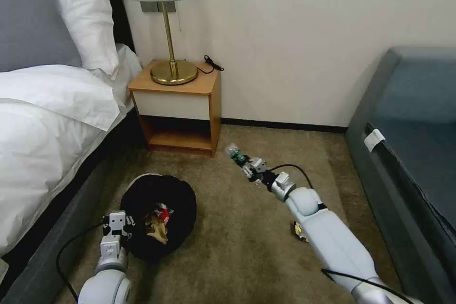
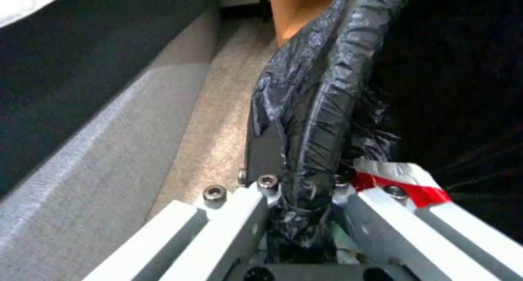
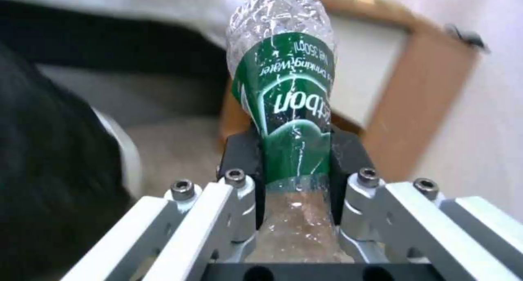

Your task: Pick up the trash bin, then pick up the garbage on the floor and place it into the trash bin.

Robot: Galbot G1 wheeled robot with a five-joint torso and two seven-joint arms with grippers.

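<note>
Glossy crinkled black plastic bag (image 2: 316,89); clear crumpled plastic bottle (image 3: 283,81); matt wood nightstand (image 1: 178,104); rough carpet (image 1: 247,237).

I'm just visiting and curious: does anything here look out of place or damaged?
Yes. A shiny wrapper lies on the carpet beside the right arm. The bottle in the right gripper is crumpled. The trash bin, gripped at its rim by the left gripper, tips toward the robot.

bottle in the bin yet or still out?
Out. The bottle is clamped in the right tool, above the carpet, apart from the trash bin.
</note>
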